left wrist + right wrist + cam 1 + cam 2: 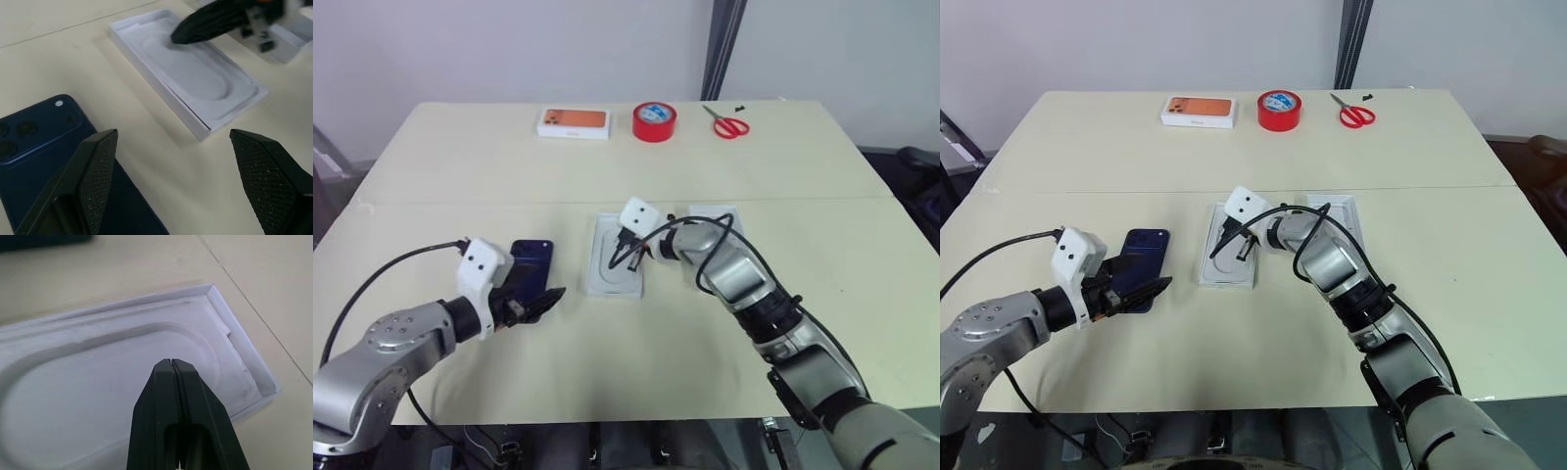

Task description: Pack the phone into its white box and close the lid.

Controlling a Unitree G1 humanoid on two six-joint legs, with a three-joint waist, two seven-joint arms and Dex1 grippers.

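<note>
1. Left wrist view: the left claw [171,181] is seen wide open and empty, the phone [44,161] lying flat just beneath and beside one finger.
2. The phone is judged stiff, glossy and slippery; its long edges should be gripped.
3. Farther off, the right claw [172,363] is pressed shut, empty, over the white insert [98,396].

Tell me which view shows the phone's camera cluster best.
The left wrist view: the phone lies close, lenses clear beside the open left gripper. Both eye views show it small; the right wrist view catches a dark edge.
</note>
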